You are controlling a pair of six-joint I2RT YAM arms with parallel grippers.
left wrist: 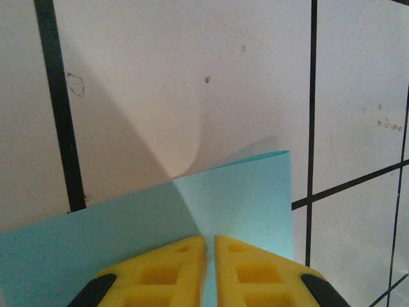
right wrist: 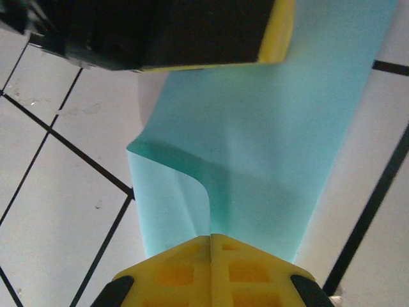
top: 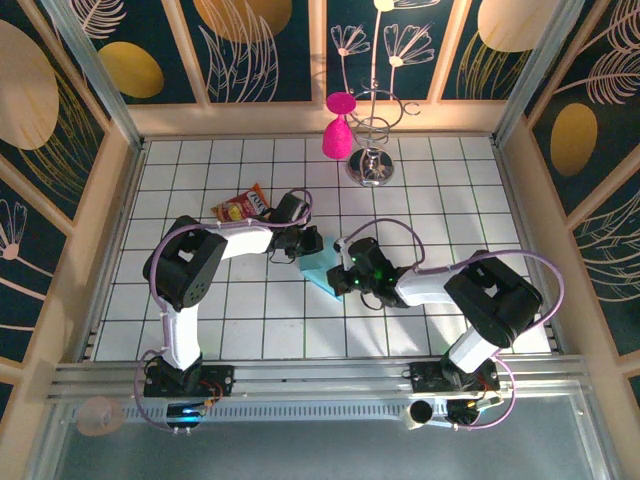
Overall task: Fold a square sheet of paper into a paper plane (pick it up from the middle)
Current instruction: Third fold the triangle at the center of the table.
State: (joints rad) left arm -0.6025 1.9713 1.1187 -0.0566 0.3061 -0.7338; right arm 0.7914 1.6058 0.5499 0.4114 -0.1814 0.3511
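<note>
Sheet (top: 322,272), light blue and curled, spans mid-table (top: 450,180) between both grippers. Left gripper (left wrist: 209,240) is just over one edge of the sheet; right gripper (right wrist: 211,238) is clamped on the opposite edge.

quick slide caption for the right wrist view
Right gripper pinches the blue paper, which buckles on its way to the left gripper, above the tiled table.

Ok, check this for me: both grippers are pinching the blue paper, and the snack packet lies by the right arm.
Wrong on the packet: the top view shows the snack packet lying by the left arm, not the right. The rest is only half right: right gripper pinches the blue paper, but left gripper is just over it.
</note>
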